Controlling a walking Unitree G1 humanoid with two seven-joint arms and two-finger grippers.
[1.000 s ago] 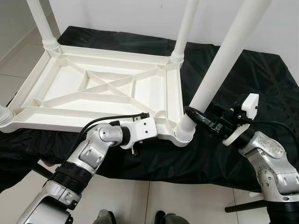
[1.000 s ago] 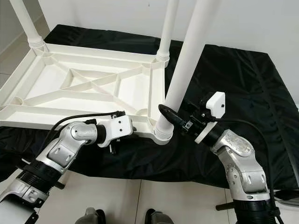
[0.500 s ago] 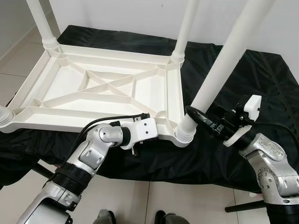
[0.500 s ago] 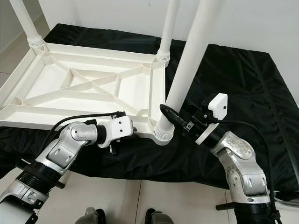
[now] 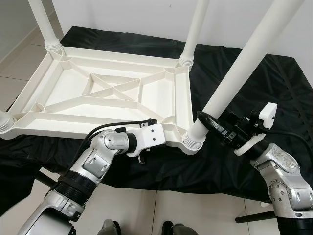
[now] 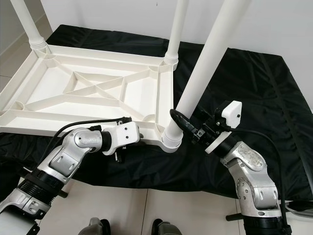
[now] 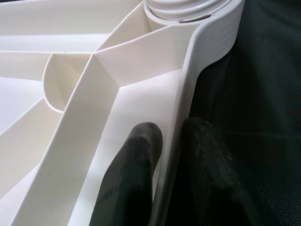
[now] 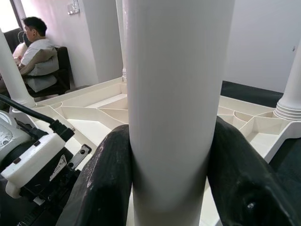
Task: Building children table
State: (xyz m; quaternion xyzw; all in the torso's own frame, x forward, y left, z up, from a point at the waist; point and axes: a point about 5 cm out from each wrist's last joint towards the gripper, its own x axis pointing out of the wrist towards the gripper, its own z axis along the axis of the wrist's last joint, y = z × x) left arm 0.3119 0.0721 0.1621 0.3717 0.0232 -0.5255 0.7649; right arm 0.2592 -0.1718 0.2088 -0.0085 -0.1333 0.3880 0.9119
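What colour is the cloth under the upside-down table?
Black cloth; clearest in the left eye view.

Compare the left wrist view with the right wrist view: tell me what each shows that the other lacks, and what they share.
Left wrist view: the left claw pinching the side rim of the upturned white plastic ribbed tabletop, and black cloth.
Right wrist view: the right claw clamped around the round white plastic table leg, and a seated person.
Both: the tabletop's ribbed underside.
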